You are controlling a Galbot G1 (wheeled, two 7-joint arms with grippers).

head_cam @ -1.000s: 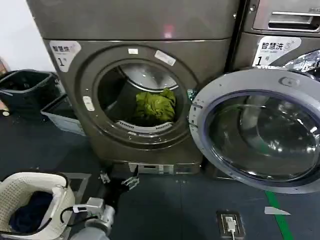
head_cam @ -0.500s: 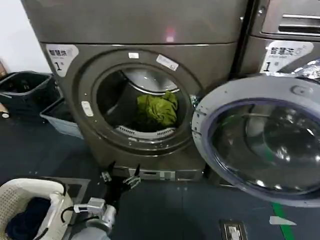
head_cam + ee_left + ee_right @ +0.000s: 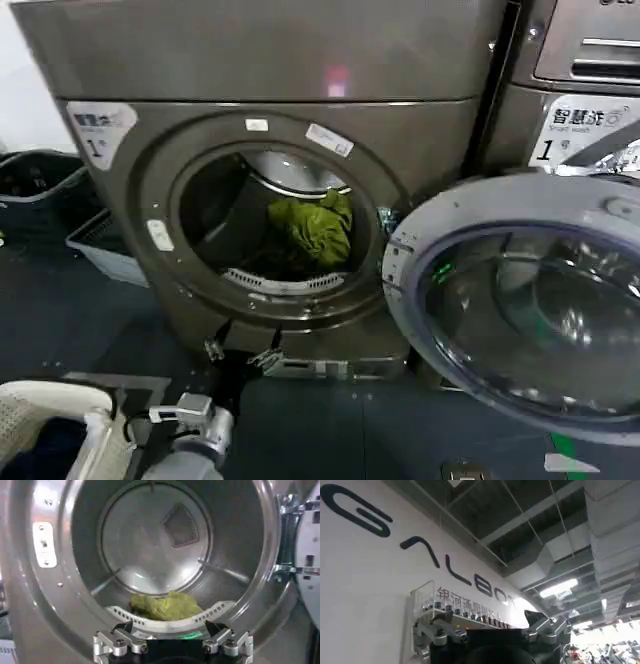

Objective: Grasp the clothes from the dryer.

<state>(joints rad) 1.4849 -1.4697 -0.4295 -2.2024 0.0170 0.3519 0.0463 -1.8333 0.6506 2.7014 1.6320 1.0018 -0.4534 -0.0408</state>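
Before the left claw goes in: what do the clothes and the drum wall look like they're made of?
The clothes: soft olive-green woven fabric, matte, judging by the wrinkles and folds. The drum wall: likely brushed stainless steel, grey with soft glare and a perforated vent patch. The left claw sits open at the porthole.

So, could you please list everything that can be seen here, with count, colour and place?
dryer: one, dark grey-brown, centre, porthole open
clothes: one bundle, olive-green, on the drum floor
dryer door: one, grey rim with glass, swung open to the right
second machine: one, grey, right of the dryer
crates: two, dark and grey, on the floor at left
basket: one, white, lower left
left gripper: fingers open, below the porthole
right gripper: fingers open, pointing at a wall and ceiling
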